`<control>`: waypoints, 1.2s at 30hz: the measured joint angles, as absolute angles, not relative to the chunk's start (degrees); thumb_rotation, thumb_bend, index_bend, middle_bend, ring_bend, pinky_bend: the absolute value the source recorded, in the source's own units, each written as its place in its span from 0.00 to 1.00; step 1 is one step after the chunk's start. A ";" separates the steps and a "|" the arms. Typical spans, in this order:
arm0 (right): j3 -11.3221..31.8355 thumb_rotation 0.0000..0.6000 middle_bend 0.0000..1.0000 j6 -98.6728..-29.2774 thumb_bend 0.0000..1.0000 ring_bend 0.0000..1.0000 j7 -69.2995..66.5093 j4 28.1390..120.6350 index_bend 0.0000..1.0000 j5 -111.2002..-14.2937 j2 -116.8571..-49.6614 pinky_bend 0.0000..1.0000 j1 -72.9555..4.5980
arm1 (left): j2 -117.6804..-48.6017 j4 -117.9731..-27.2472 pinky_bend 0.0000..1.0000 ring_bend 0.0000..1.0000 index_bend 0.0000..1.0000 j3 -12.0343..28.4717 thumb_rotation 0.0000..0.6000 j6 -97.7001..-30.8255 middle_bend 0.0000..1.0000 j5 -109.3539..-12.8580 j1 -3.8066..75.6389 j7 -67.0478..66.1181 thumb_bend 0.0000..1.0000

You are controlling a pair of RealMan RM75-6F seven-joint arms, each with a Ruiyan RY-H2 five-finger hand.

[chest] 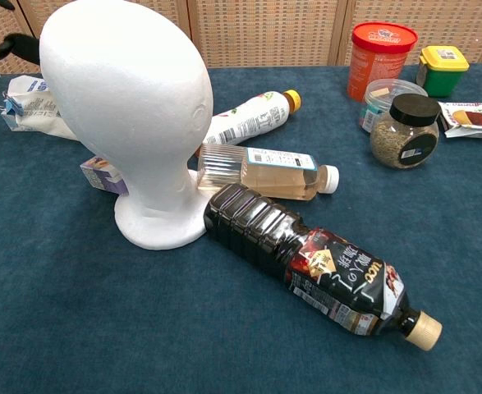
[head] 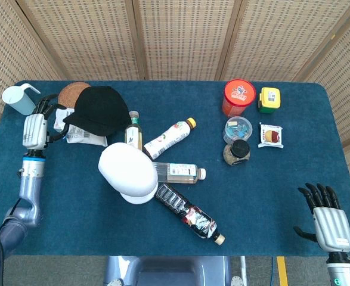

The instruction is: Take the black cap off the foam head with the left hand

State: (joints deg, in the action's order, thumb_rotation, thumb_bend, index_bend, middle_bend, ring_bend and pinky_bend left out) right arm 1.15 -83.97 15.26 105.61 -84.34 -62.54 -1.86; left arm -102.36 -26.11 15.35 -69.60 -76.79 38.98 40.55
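cap off the foam head [head: 129,173], being set down at far left

left hand [head: 34,130] grips the black cap [head: 98,109] by its brim over a white packet [head: 79,135]; best to lower it flat onto the surface [head: 270,179] clear of the bottles before the fingers let go.

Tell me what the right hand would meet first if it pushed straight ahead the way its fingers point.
Probably nothing near: ahead of the right hand, whose fingers point up-frame, lies bare blue table. The snack packet sits off to the left of that line, though depth is hard to judge.
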 measured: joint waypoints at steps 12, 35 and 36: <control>0.86 1.00 0.13 -83.76 0.05 0.00 14.56 105.98 0.16 -84.80 -62.11 0.00 -1.87 | -89.74 -48.18 0.08 0.00 0.00 13.13 1.00 -72.31 0.00 -77.74 32.42 34.74 0.06; 1.36 1.00 0.13 -85.81 0.05 0.00 7.03 107.05 0.16 -86.45 -58.46 0.00 -1.12 | -61.49 -91.85 0.04 0.00 0.00 1.61 1.00 -89.72 0.00 -82.87 7.56 18.48 0.06; 1.38 1.00 0.13 -85.94 0.05 0.00 6.85 107.04 0.16 -86.54 -58.32 0.00 -1.07 | -61.46 -91.64 0.04 0.00 0.00 1.46 1.00 -89.86 0.00 -83.14 7.27 18.55 0.06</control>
State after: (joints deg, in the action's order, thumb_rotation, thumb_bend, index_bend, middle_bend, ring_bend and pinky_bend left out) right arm 1.38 -85.94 6.85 107.04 -86.54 -58.32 -1.07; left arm -61.46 -91.64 1.46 -89.86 -83.14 7.27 18.55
